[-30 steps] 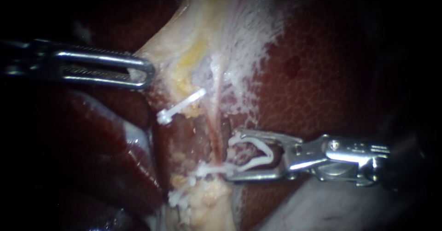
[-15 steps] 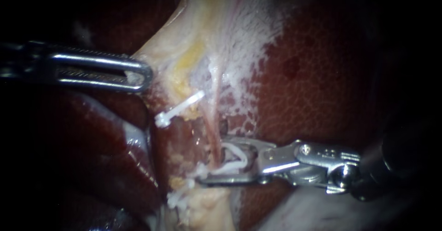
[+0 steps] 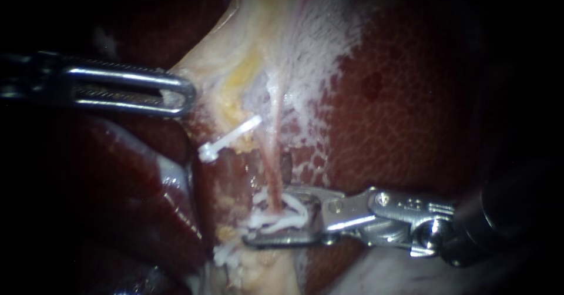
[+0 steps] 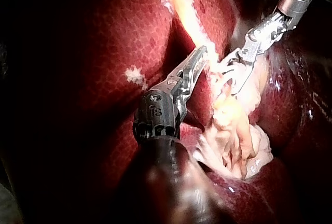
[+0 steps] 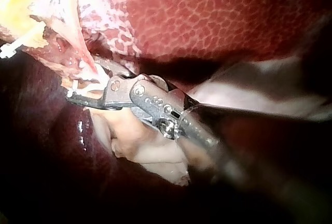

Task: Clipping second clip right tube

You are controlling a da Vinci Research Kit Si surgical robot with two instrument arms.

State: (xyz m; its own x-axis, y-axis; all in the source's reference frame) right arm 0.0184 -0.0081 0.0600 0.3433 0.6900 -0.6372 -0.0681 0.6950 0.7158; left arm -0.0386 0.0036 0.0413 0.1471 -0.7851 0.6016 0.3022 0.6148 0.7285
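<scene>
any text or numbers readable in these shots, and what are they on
No text can be read in any view.
left instrument: small marks on its wrist joint, too blurred to read.
right instrument: tiny marks behind the jaws, too small to read.
clip held in its jaws, upper clip, tube, liver: nothing written.

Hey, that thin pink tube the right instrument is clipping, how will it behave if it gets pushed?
Likely floppy: the pink tube is a thin strand strung between soft tissue. Probably fragile too; wet glints nearby suggest it is slippery.
</scene>
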